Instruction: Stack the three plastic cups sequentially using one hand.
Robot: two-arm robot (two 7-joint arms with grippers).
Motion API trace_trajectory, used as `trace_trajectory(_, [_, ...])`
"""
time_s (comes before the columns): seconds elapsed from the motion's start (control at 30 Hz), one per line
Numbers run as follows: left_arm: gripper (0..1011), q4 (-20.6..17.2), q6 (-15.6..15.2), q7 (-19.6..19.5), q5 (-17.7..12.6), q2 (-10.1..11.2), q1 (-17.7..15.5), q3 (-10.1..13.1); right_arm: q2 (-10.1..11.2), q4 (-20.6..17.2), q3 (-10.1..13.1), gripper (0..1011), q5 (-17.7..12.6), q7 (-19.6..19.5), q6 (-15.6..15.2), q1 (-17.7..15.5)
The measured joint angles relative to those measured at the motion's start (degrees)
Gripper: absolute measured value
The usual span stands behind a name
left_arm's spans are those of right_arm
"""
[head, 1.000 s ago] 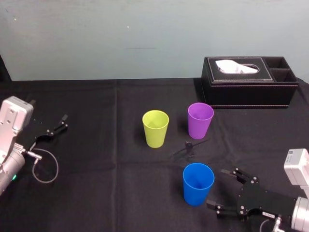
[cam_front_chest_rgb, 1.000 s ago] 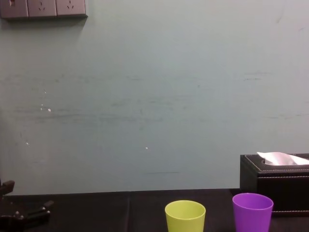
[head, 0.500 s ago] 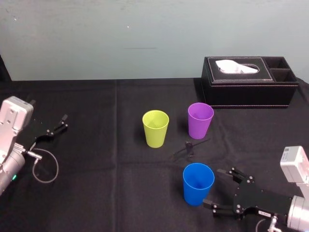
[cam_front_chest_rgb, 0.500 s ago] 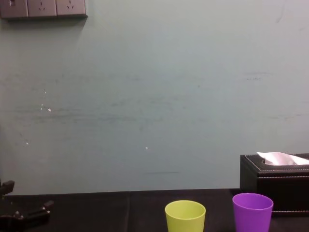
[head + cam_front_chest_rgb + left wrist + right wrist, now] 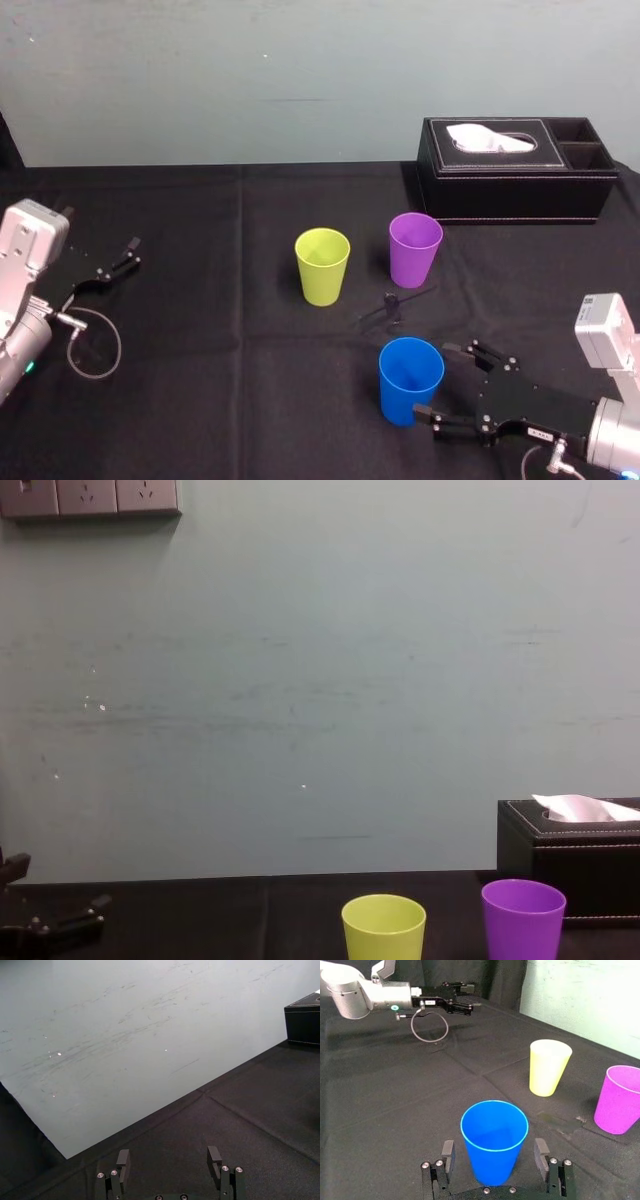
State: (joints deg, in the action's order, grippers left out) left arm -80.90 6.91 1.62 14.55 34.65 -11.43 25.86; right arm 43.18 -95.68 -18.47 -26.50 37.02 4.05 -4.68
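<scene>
Three plastic cups stand upright on the black table: a blue cup (image 5: 410, 380) nearest me, a yellow-green cup (image 5: 322, 265) and a purple cup (image 5: 415, 248) behind it. My right gripper (image 5: 432, 381) is open at the blue cup's right side, low over the table. In the right wrist view the blue cup (image 5: 494, 1140) stands between the fingers (image 5: 447, 1153), with a gap on each side. The yellow-green cup (image 5: 549, 1067) and purple cup (image 5: 619, 1098) stand beyond it. My left gripper (image 5: 118, 260) is parked open at the table's far left, holding nothing.
A black leather tissue box (image 5: 515, 170) stands at the back right, behind the purple cup. A small dark mark (image 5: 395, 300) lies on the cloth between the cups. A cable loop (image 5: 92, 345) hangs by the left arm. A wall rises behind the table.
My right gripper has slid left toward the blue cup, so its open fingers now flank the cup. The cups and the left arm have not moved.
</scene>
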Motion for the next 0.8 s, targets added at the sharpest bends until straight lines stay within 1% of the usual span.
trace_trajectory(0.43, [1010, 0.0, 0.0, 0.0, 0.0, 0.0, 0.0, 0.0, -0.7, 0.89, -1.1, 1000, -0.83, -0.01, -0.53, 1.04])
trace_trajectory(0.8, [1010, 0.0, 0.0, 0.0, 0.0, 0.0, 0.0, 0.0, -1.45, 1.51, -2.07, 1000, -0.9, -0.05, -0.86, 2.03])
